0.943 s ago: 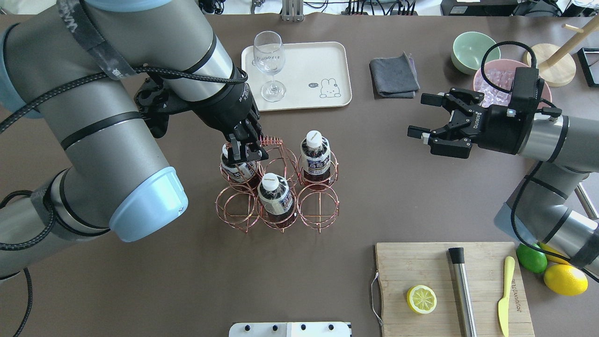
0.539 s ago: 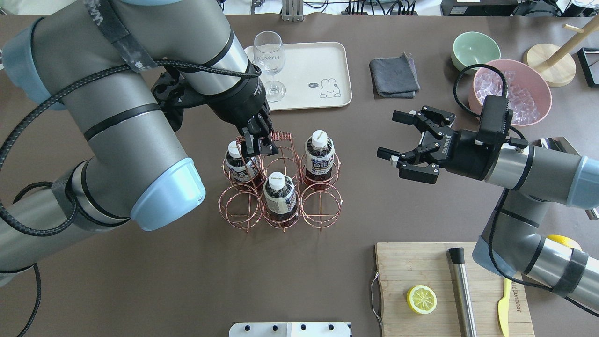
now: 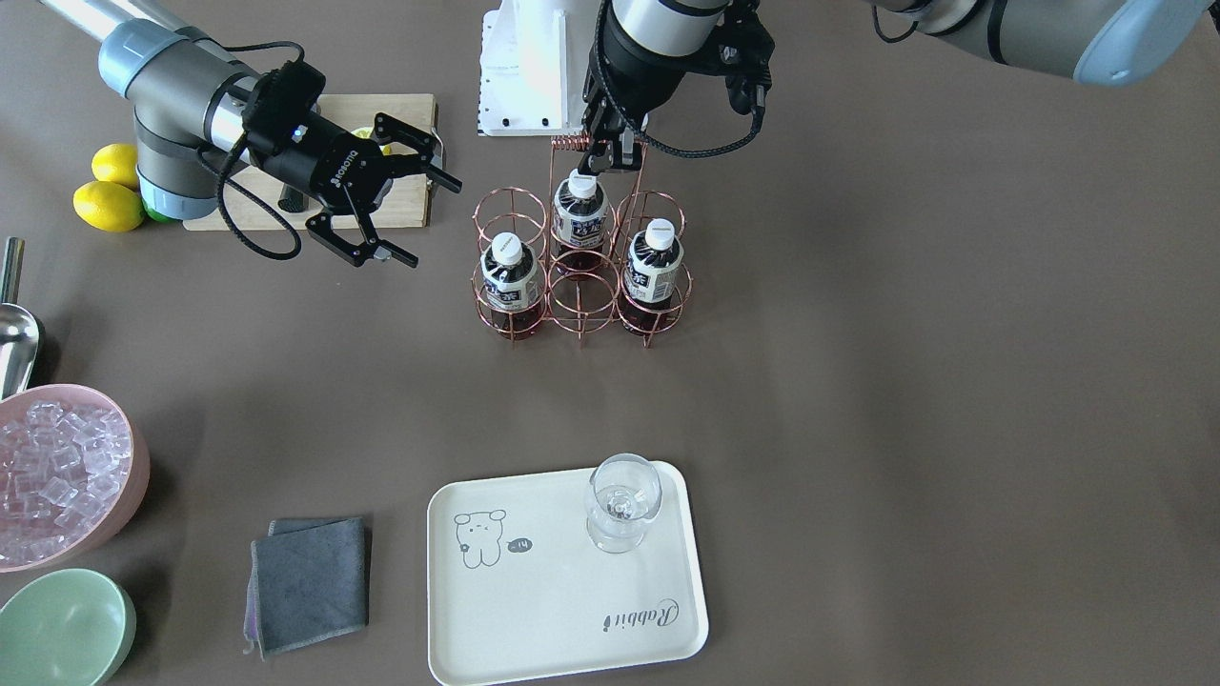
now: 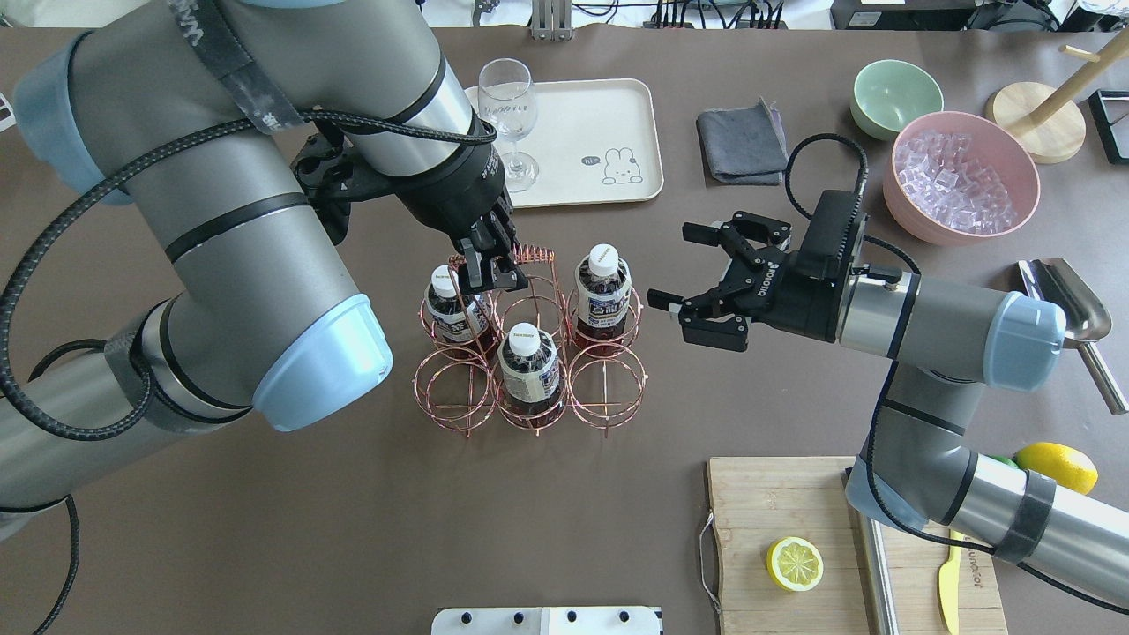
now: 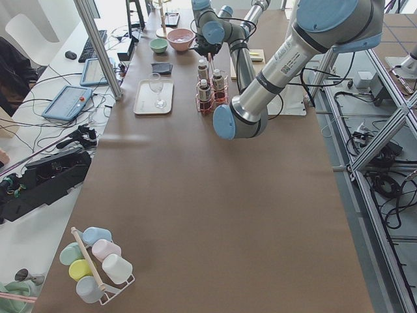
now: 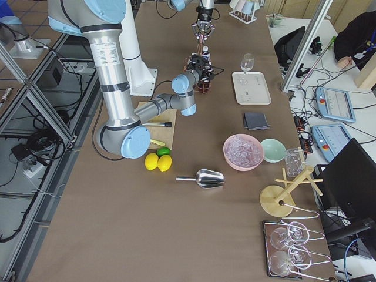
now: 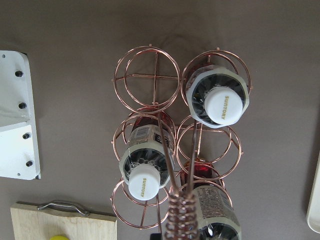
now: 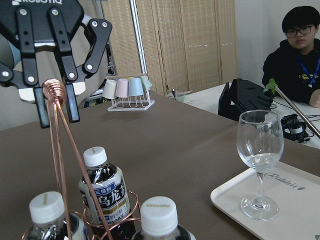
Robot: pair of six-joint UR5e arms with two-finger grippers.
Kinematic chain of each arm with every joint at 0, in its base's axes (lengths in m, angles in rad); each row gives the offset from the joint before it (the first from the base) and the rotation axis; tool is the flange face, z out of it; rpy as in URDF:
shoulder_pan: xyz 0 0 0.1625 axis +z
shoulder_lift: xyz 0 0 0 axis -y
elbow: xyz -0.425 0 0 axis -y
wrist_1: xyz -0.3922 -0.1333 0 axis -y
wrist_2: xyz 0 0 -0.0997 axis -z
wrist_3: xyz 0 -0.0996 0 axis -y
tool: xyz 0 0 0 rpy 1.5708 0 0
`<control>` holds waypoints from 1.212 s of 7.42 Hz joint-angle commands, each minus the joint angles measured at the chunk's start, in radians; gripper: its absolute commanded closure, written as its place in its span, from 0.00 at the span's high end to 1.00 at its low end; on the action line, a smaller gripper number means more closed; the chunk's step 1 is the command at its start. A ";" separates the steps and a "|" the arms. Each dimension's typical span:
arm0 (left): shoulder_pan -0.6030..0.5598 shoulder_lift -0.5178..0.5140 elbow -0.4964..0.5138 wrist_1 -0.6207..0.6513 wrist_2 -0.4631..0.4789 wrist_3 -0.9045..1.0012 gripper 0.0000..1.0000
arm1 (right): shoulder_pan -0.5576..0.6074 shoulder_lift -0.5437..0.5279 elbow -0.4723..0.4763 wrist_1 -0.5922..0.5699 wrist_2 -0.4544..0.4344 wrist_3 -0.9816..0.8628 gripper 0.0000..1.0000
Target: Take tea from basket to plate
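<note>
**Left fingers (image 3: 610, 160) pinch the basket (image 3: 581, 303) handle; tea (image 3: 507, 278) sits in its ring**

Front-facing view: The basket is thin copper wire, two rows of three round rings, standing mid-bench (image 3: 858, 381). The tea fills the ring at the robot's right of the row farther from the robot. It is clear plastic with dark brown liquid, a white cap and a printed label. Two more bottles (image 3: 579, 217) of the same kind fill other rings. The right fingers (image 3: 434, 221) are spread wide and hold nothing. The cream plate (image 3: 562, 610), smooth with rounded corners, lies well apart near the operators' edge, with bare brown bench between. A stemmed glass (image 3: 621, 505) stands on one corner of it.

Overhead view: The right fingers sit level with the tea, a strip of bare bench between them. A grey cloth (image 4: 741, 141) and a pink bowl (image 4: 1030, 198) of ice cubes lie beyond.

Side views: Both sets of fingers are too small to judge.

Left wrist view: Two thin rods run down from the coil to the rings. Three rings are empty, with crossed wires at the bottom.

Right wrist view: The left fingers' black pads close on either side of the coiled copper handle. A person (image 8: 292, 70) sits beyond the bench.
</note>
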 commanded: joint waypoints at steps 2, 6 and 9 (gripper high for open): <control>0.000 0.001 -0.001 -0.002 0.000 0.001 0.00 | -0.034 0.062 0.005 -0.138 -0.005 -0.016 0.99; 0.000 0.003 -0.003 -0.002 0.000 0.001 0.00 | -0.043 0.092 0.007 -0.179 -0.018 -0.016 0.98; 0.000 0.006 -0.004 -0.002 0.000 0.001 0.00 | -0.043 0.105 0.005 -0.187 -0.037 -0.016 0.95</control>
